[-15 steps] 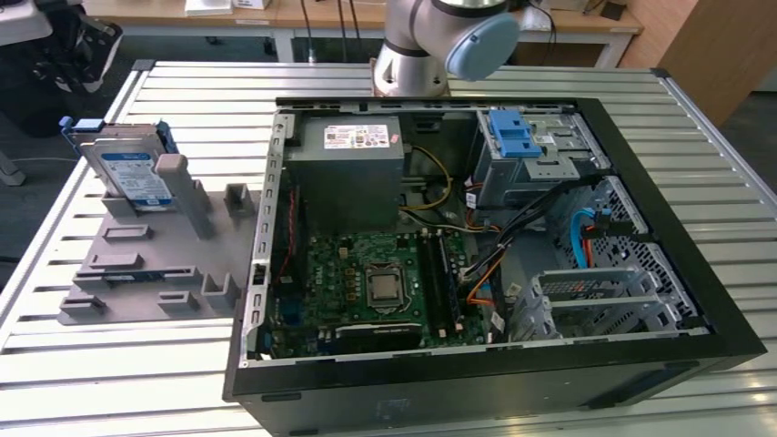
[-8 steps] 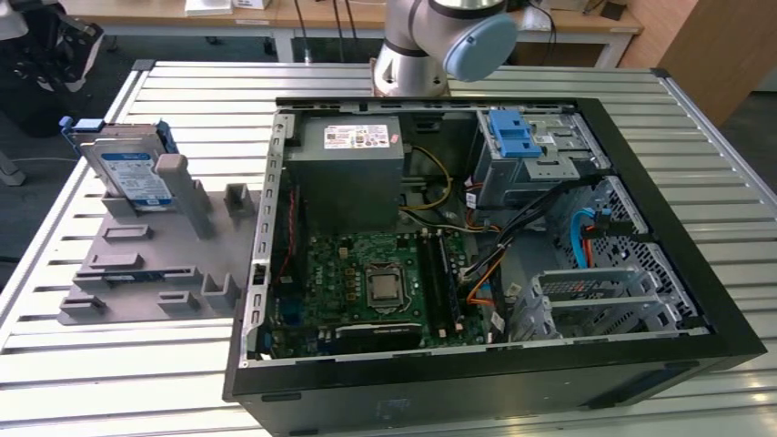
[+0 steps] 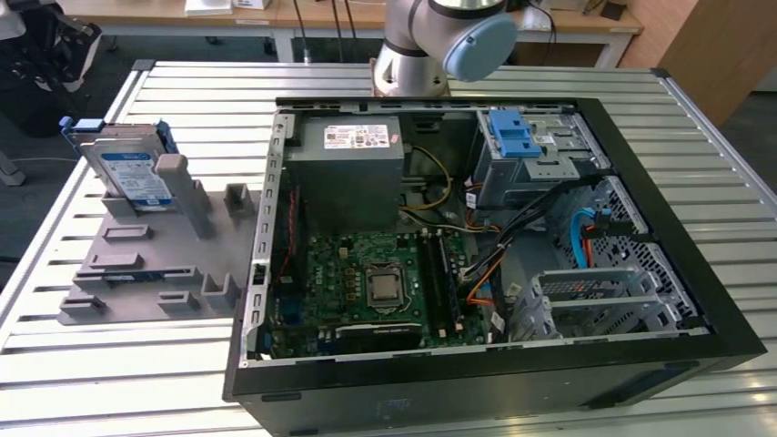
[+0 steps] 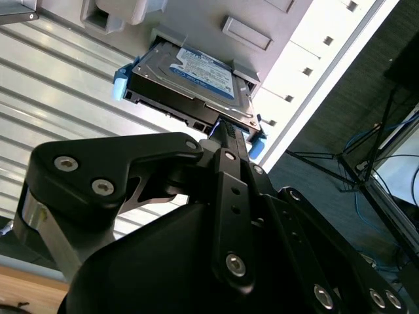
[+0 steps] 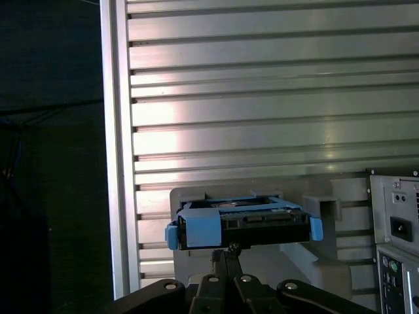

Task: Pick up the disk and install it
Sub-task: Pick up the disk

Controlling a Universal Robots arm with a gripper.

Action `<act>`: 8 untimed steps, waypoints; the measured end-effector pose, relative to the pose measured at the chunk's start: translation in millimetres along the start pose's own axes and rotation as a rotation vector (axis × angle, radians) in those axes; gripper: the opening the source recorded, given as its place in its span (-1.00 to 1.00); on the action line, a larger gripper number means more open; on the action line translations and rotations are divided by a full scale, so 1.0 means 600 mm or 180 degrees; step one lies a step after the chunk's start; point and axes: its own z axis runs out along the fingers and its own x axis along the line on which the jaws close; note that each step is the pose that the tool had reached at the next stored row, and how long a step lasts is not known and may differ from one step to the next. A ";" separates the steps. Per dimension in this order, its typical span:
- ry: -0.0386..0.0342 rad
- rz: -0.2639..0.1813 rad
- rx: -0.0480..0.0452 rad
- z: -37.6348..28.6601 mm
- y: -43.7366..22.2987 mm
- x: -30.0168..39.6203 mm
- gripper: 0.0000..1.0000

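Disk (image 3: 127, 173) not yet in hand. Closest, in both wrist views: gripper (image 5: 230, 250) with fingers (image 4: 230, 157) drawn narrow together, holding nothing, pointed at the disk's blue-railed edge. Beyond that tip: stands on edge, label face outward, slotted into the grey holder (image 3: 146, 264) on the slatted table (image 3: 109, 364), toward the exterior view's left and outside the open computer case (image 3: 486, 391). Farthest, inside that case: blue latch bracket (image 3: 512, 132) atop the metal drive cage. For a clean pick, judging from this: spread the fingers wide before closing in, square them to the two flat faces, clamp on metal rather than on the plastic rails, and lift straight along the slot so nothing binds.
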 end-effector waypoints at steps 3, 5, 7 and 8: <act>0.0000 0.0000 0.0000 0.000 0.000 0.000 -0.79; 0.0000 -0.0001 0.0000 0.000 0.000 0.000 -0.79; 0.0000 -0.0011 0.0000 0.000 0.000 0.000 -0.79; 0.0001 -0.0026 0.0000 0.000 0.000 0.000 -0.79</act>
